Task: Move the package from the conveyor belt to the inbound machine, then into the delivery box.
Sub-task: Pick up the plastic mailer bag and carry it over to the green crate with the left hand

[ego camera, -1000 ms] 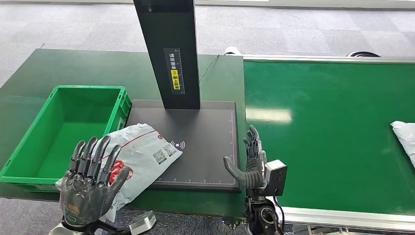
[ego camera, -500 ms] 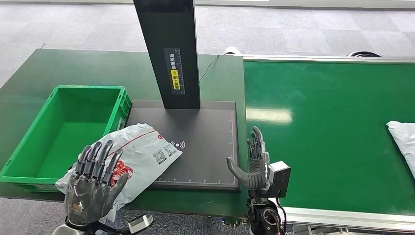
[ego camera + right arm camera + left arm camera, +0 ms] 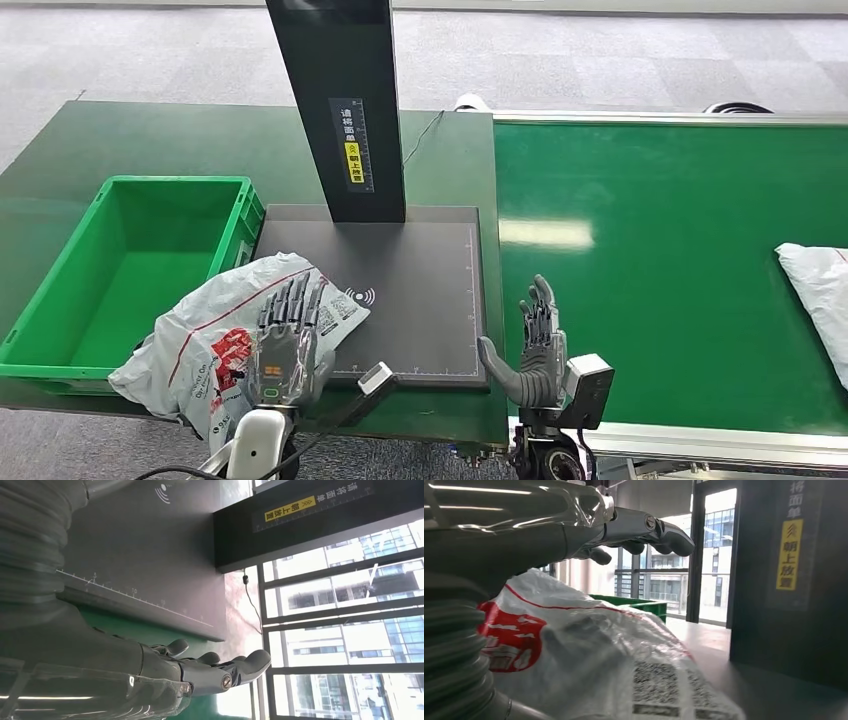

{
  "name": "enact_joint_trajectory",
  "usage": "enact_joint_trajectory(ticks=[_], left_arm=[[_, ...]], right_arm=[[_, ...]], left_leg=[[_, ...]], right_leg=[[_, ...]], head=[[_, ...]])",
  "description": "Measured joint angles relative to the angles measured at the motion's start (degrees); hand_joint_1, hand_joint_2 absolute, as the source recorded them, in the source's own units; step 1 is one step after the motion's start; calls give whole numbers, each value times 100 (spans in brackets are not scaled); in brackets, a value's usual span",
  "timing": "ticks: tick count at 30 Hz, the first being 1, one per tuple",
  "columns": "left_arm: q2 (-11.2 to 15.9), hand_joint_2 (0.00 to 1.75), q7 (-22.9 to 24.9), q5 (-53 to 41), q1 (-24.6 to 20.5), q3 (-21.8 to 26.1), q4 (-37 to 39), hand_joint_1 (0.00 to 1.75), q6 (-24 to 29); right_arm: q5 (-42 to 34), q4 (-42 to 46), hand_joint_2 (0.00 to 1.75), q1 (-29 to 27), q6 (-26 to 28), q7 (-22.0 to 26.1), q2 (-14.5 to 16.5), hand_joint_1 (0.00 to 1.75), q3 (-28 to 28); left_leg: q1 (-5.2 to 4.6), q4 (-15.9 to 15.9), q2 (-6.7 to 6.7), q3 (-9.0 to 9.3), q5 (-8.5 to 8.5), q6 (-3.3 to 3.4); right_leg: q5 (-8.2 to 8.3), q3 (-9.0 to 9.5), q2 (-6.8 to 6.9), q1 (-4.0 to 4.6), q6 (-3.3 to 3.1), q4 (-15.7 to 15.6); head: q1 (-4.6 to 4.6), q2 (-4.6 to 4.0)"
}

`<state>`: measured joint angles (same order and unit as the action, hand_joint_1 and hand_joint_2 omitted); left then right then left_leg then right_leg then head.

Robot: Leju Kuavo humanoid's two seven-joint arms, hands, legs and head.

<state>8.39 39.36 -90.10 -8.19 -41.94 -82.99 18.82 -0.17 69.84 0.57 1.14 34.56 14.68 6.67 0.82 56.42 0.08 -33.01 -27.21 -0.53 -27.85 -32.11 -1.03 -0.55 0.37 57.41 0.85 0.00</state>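
Observation:
A white package (image 3: 205,345) with red print and codes lies over the front left corner of the inbound machine's dark plate (image 3: 420,290), overhanging the table's front edge beside the green delivery box (image 3: 60,300). My left hand (image 3: 285,340) is stretched flat over the package's right part. In the left wrist view its fingers (image 3: 644,530) hang a little above the package (image 3: 589,650), apart from it and gripping nothing. My right hand (image 3: 535,345) stands open and upright at the seam between plate and conveyor belt (image 3: 680,260), holding nothing. Its fingers (image 3: 215,667) lie beside the plate (image 3: 150,555).
The machine's black column (image 3: 335,110) with a yellow label rises from the back of the plate. A second white package (image 3: 815,290) lies on the belt at the far right. The green box holds nothing. Grey floor lies beyond the table.
My left hand has moved down and right over the package. My right hand drifted slightly right. The second package has come further left on the belt.

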Motion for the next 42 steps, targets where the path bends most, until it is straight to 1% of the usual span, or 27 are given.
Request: enact_joint_trajectory(ticks=[3, 5, 7, 12, 19, 23, 27, 35, 42], left_arm=[[119, 175, -68, -1, 256, -67, -138, 0, -243], [117, 175, -264, -2, 433, -105, -164, 0, -395], [85, 175, -430, -2, 551, -121, -153, 0, -431], [30, 175, -548, -2, 677, -81, -100, 0, -312], [36, 175, -436, -2, 716, -12, -116, 0, -270], [41, 175, -443, -2, 703, 179, -129, 0, -134], [50, 175, -551, -2, 710, 449, -166, 0, -143], [-42, 175, -997, -2, 720, 909, -48, 0, -156], [-315, 175, -1661, -2, 500, 1287, 419, 0, -211]], right_arm=[[28, 51, 175, -12, 7, -39, 4, 0, -45], [44, 61, 175, -12, 7, -55, 10, 0, -74], [55, 61, 175, -12, 7, -58, 16, 0, -92], [68, 61, 175, -13, 7, -58, 30, 0, -136], [86, 61, 175, -12, 7, -75, 47, 0, -180], [87, 58, 175, -12, 7, -77, 51, 0, -202], [87, 58, 175, -11, 7, -77, 70, 0, -211], [87, 58, 175, -4, 7, -101, 104, 0, -211], [101, 58, 175, 5, 3, -150, 163, 0, -212]], left_leg=[[2, -1, -1, 1, 0, 0], [1, -1, -1, 1, 0, 0], [-1, 0, -1, 1, 0, 0], [-3, 0, -7, 5, 0, 0], [-1, 0, -8, 5, 1, 0], [-1, 0, -8, 5, 1, 0], [-1, 0, -8, 5, 1, 0], [-1, 0, -9, 5, 1, 0], [-1, 0, -12, 11, 1, 0]], right_leg=[[-3, 1, 0, 2, 0, 0], [-4, 3, 0, 1, 1, 0], [-4, 3, 2, -1, 1, 0], [-3, 8, 7, -3, 3, 0], [-3, 8, 9, -1, 2, 0], [-3, 9, 9, -1, 2, 0], [-3, 10, 9, -1, 2, 0], [-3, 10, 10, -1, 2, 0], [-3, 17, 14, -1, 2, 0]], head=[[-2, 1], [-3, 1], [-3, 1], [-2, 0], [-2, 1], [-2, 1], [-2, 2], [-2, 1], [-2, 1]])
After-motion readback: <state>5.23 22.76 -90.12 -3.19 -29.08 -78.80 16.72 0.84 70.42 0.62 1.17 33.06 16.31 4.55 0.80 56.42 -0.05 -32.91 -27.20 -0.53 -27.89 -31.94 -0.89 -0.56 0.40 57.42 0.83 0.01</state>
